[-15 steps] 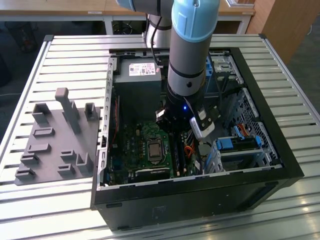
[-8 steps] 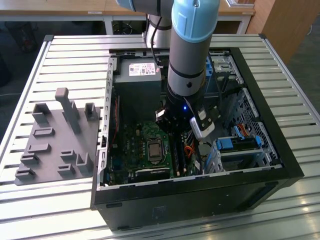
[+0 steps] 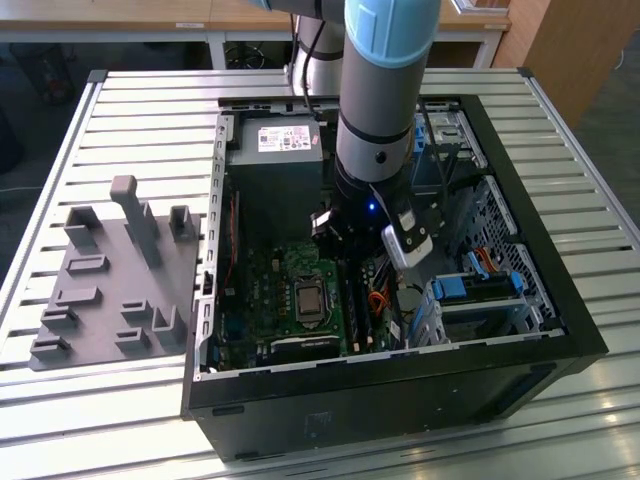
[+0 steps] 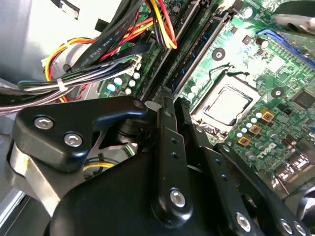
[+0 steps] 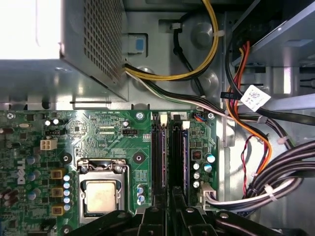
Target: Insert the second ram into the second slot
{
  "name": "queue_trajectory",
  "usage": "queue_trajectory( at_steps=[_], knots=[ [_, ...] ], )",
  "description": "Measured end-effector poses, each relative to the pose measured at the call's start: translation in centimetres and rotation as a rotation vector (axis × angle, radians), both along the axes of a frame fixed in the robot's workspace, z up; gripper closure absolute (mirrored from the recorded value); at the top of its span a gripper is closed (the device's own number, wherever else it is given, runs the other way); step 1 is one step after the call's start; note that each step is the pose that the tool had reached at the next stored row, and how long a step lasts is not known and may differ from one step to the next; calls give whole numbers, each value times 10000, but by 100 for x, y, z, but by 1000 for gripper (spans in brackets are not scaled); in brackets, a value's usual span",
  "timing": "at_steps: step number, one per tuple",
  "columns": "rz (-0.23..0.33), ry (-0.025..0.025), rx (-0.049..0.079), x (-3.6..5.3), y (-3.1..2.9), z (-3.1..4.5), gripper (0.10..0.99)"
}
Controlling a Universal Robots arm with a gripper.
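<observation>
While over the slots | fingers pinching second ram.

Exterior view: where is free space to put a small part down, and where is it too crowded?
Free: the slatted table behind the grey tray, and its strip right of the case. Crowded: inside the case, around the gripper over the motherboard, with cables.
</observation>
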State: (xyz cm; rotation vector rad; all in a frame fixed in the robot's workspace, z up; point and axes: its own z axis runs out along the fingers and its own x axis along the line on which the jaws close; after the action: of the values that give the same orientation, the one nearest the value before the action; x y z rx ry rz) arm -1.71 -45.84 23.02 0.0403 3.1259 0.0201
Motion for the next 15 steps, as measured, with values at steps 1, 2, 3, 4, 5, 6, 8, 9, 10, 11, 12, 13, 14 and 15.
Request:
queue_trajectory(
  at_steps=[1, 2, 3, 4, 5, 6, 8, 9, 10, 11, 12, 13, 14, 15],
  knots=[
    [0, -1, 2, 0, 0, 2, 878],
    [0, -1, 3, 0, 0, 2, 890],
    [0, -1, 3, 0, 1, 2, 890],
    [0, -1, 1, 0, 0, 2, 957],
    [0, 0, -1, 0, 0, 3, 957],
    [0, -2, -2, 0, 0, 0, 980],
    [1, -3, -1, 0, 0, -4, 980],
    [1, -4, 0, 1, 0, -10, 980],
    [1, -4, -1, 1, 0, -17, 980],
    [1, -4, -6, 1, 0, -23, 980],
    [1, -4, -12, 1, 0, -30, 980],
    [0, -4, -18, 0, 0, -40, 980],
    [0, -4, -27, 0, 0, -51, 980],
    [1, -4, -34, 1, 0, -60, 980]
  ],
)
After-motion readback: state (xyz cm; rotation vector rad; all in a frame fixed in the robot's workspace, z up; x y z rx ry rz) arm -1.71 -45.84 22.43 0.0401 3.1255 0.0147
